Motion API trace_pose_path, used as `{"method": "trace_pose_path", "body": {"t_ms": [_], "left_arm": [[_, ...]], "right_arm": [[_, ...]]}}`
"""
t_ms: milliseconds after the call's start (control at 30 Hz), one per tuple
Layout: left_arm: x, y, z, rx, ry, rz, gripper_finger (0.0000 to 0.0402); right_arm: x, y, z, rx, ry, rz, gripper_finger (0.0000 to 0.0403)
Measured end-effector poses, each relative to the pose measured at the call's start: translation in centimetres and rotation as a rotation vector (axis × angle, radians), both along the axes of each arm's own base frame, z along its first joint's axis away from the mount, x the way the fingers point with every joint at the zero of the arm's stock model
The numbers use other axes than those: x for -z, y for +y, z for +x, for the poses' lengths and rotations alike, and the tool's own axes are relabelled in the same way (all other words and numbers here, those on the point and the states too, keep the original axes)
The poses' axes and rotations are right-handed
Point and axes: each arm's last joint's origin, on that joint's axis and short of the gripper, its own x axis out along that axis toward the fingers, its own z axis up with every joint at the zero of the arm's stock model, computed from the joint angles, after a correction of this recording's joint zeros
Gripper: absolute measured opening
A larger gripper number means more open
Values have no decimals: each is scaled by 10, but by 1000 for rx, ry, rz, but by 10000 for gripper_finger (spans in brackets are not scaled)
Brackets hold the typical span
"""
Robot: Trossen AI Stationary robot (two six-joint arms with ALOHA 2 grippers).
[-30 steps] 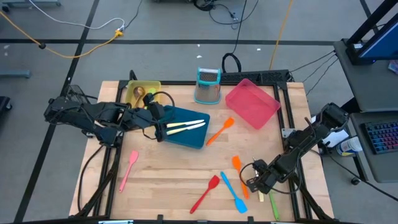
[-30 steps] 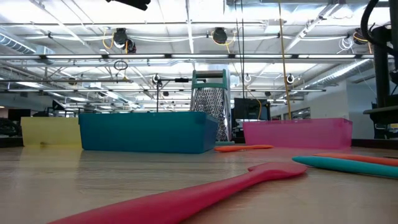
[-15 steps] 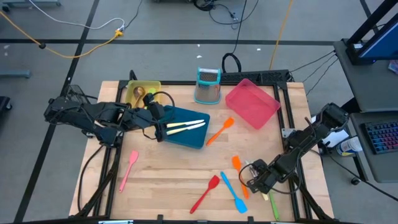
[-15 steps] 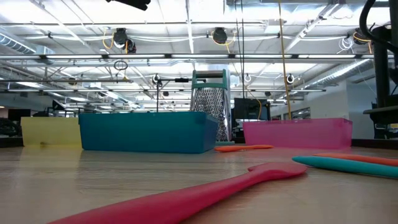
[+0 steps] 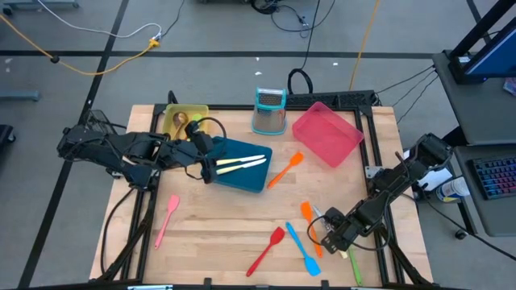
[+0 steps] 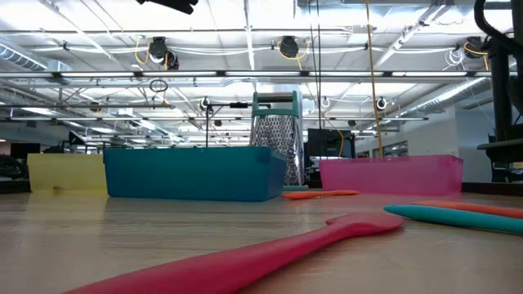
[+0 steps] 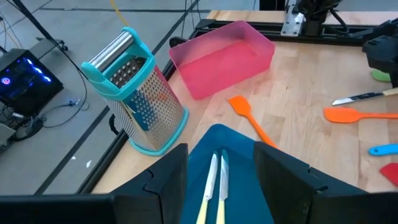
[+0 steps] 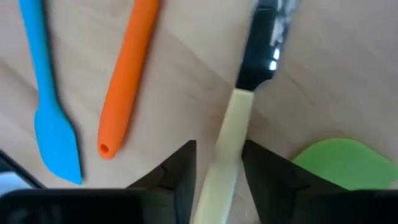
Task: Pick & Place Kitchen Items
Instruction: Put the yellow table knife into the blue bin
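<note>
At 9 o'clock on the worktop (image 5: 218, 234): left gripper (image 5: 206, 159), partly open and empty, hanging over the near-left rim of the blue tray (image 5: 250, 182).

Just past it, toward 11 o'clock: yellow tray (image 5: 198, 109) with a gold-coloured spoon (image 5: 181, 121) inside.

Down at 8 o'clock: pink spatula (image 5: 167, 219), flat on the wood, well apart from everything else.

Inside the blue tray, close to centre: two cream-handled knives (image 5: 240, 164) side by side, seen from the left wrist between that gripper's own fingers (image 7: 168, 180).

At 12 o'clock: metal grater (image 5: 270, 110) with a teal top, upright at the far edge.

At 1 o'clock: pink tray (image 5: 326, 137), set at an angle.

Between the blue and pink trays: orange spatula (image 5: 286, 170), lying slantwise.

At 6 o'clock: red spatula (image 5: 266, 251); just beside it, toward 5 o'clock, blue spatula (image 5: 302, 250) and a second orange spatula (image 5: 310, 222).

At 4 to 5 o'clock: right gripper (image 5: 326, 234), low over the wood, parted around the handle of a third cream-handled knife (image 8: 231, 137) lying flat; a thin strip of worktop visible between handle and one finger (image 8: 180, 171), so straddling, not clamped.

Next to that, nearest the 5 o'clock corner: green spatula (image 5: 355, 266).
</note>
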Motion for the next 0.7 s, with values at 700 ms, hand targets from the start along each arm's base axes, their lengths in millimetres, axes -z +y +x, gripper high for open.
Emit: {"method": "trace_pose_path", "body": {"t_ms": [700], "left_arm": [[0,0,0,-36,-34,-56,188]], "right_arm": [[3,7,14,119,233,87,114]]}}
